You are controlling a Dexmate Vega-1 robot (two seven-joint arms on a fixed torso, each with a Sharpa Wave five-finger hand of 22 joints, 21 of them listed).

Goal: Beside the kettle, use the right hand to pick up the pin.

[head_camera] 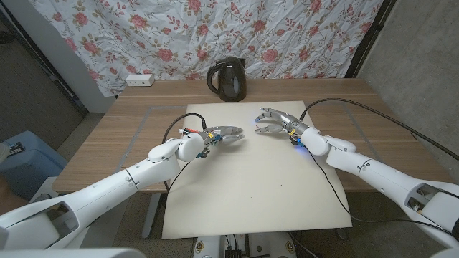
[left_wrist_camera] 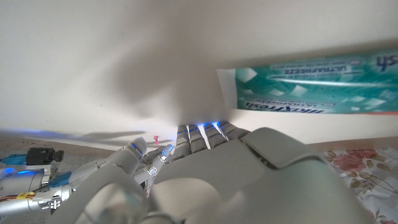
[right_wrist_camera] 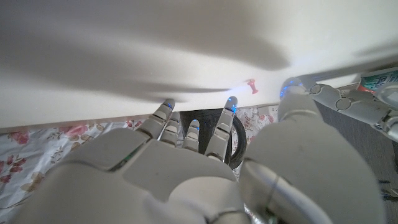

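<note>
A small pink pin (right_wrist_camera: 250,85) lies on the white mat (head_camera: 251,193), just past the fingertips (right_wrist_camera: 229,103) of my right hand (head_camera: 276,123). That hand hovers over the mat with its fingers spread and nothing in it. The pin (left_wrist_camera: 155,138) also sits between both hands in the left wrist view. The black kettle (head_camera: 226,79) stands at the mat's far edge, behind the hands. My left hand (head_camera: 224,135) faces the right hand and is open near a green gum pack (left_wrist_camera: 311,87).
A white power strip (head_camera: 138,79) lies at the table's far left corner. A black cable (head_camera: 358,106) runs across the table on the right. A blue bin (head_camera: 29,161) stands on the floor to the left. A flowered cloth hangs behind.
</note>
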